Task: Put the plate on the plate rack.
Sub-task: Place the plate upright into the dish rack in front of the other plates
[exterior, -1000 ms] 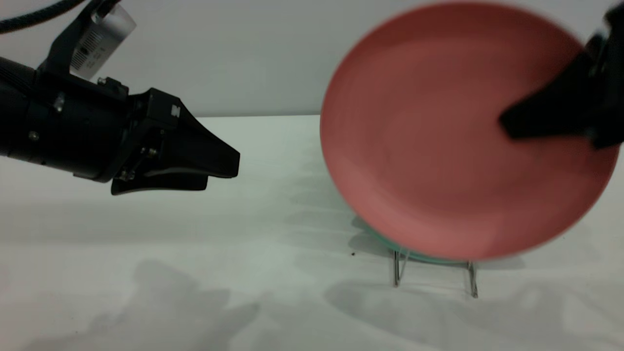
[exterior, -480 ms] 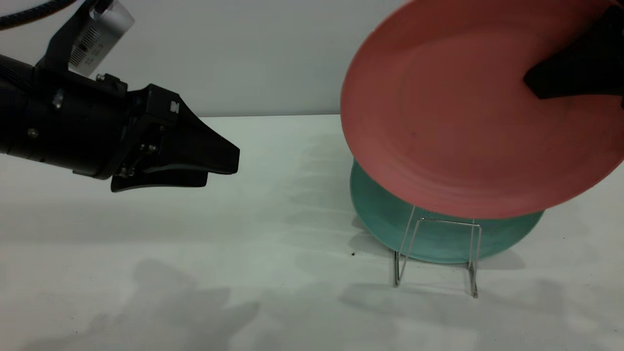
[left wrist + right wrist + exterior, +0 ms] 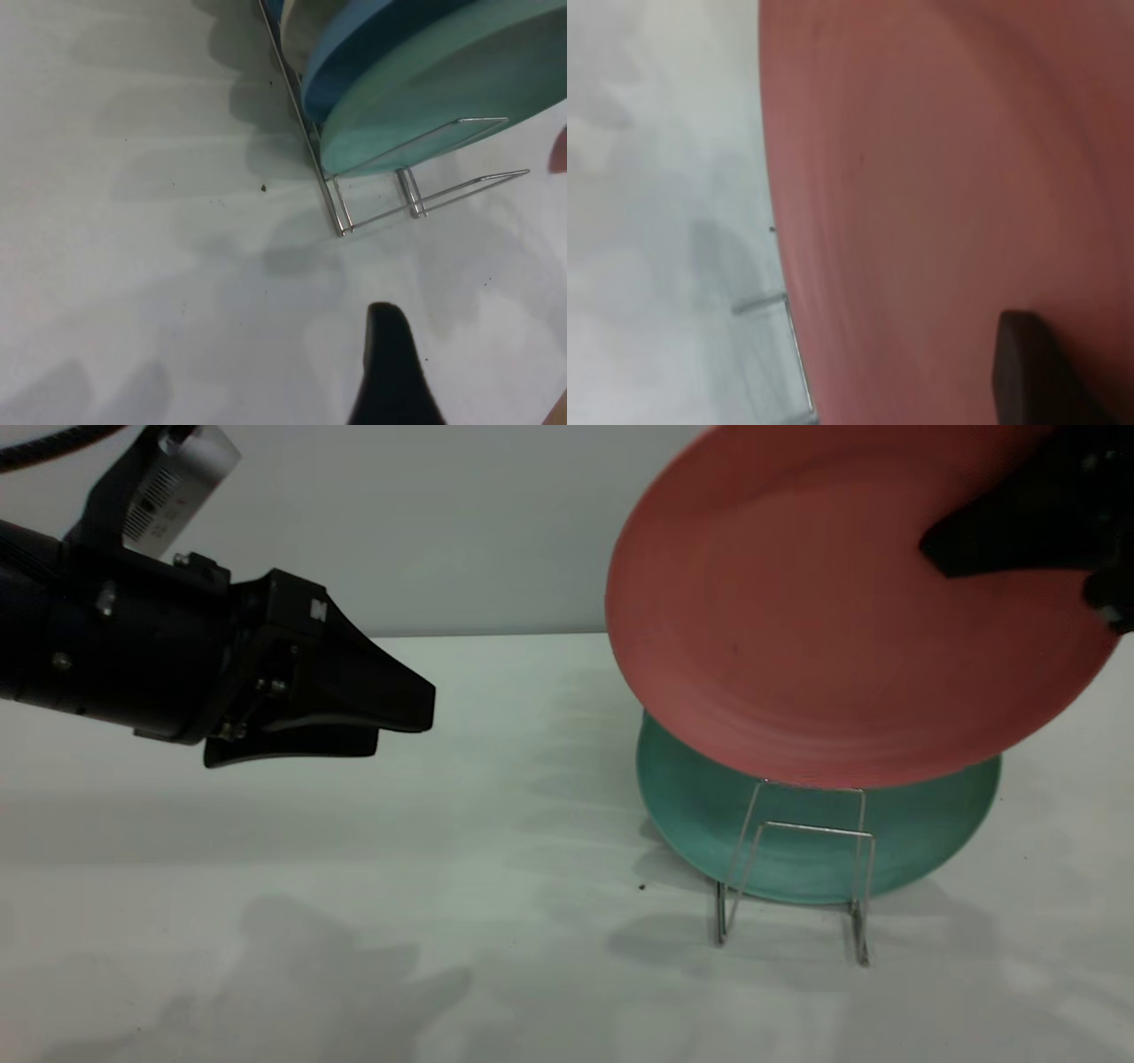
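Observation:
The salmon-pink plate [image 3: 797, 620] hangs tilted in the air at the right, its lower edge just above the front loops of the silver wire plate rack [image 3: 797, 850]. My right gripper [image 3: 930, 558] is shut on the plate's upper right rim; one dark finger [image 3: 1028, 363] lies across its face. The plate fills the right wrist view [image 3: 939, 177], with a bit of the rack's wire [image 3: 793, 354] beside it. My left gripper [image 3: 403, 731] hovers open and empty at the left, well clear of the rack; one finger [image 3: 385, 372] shows in its wrist view.
A teal-green plate [image 3: 709, 815] stands upright in the rack behind the front loops. The left wrist view shows it [image 3: 443, 80] with a blue plate [image 3: 354, 62] behind it in the rack [image 3: 372, 204]. The white table [image 3: 443, 886] extends left of the rack.
The right gripper lifted the pink plate from low in front of the rack, uncovering the teal plate, then shifted it slightly left. The left arm barely moved.

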### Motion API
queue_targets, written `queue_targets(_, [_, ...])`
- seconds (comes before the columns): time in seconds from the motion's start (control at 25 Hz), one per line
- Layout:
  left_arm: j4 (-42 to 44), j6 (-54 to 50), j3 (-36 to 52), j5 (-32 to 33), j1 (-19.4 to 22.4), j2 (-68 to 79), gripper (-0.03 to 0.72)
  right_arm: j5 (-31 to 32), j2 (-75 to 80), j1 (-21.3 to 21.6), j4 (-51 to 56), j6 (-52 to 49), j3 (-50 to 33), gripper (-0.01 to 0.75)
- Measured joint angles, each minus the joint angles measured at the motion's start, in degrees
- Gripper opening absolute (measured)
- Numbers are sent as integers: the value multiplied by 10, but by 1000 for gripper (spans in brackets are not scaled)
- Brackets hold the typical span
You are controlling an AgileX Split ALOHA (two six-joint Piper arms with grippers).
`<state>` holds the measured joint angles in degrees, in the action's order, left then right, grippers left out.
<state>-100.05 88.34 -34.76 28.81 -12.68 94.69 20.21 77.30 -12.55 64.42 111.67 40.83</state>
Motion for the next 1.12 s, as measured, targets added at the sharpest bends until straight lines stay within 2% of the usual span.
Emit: queue_targets(1.12, [-2, 2, 0, 2, 0, 0, 514, -41, 86, 0, 6, 61, 15, 135])
